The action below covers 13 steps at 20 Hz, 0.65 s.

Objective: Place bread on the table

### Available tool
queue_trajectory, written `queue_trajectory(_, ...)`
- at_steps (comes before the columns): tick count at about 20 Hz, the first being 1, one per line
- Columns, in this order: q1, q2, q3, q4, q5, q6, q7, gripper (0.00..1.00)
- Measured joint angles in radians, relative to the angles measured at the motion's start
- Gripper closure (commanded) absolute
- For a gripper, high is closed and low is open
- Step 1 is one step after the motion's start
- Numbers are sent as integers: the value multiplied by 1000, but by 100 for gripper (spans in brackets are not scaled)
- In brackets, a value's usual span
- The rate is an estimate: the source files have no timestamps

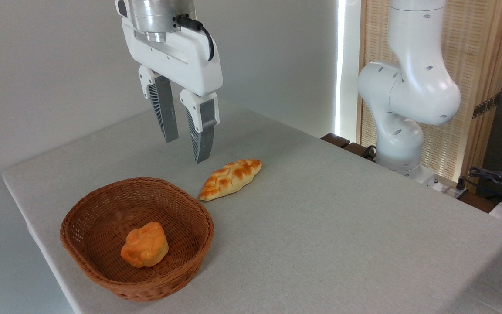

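Hand (185,144) raised above the tabletop (342,226), fingers parted with an empty gap, gripping nothing. Just below and to the right, bread (231,179) lying flat on the grey cloth, outside the basket (103,270), its near tip close to the rim, possibly touching; hard to tell from this angle. Round bun (144,250) alone inside the basket. Placement apparently done; only retreat left, at most.

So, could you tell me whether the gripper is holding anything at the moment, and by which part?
Nothing is held. The gripper hangs open and empty above the table, while the braided loaf lies on the cloth beside the basket.
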Motion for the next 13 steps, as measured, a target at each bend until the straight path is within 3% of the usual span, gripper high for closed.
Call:
queue_trajectory(2,12,1,-6,4,1,-19,-4,0)
queue_trajectory(6,22,5,-18,31,61,-50,-4,0)
queue_trajectory(13,23,14,-19,39,69,-51,-4,0)
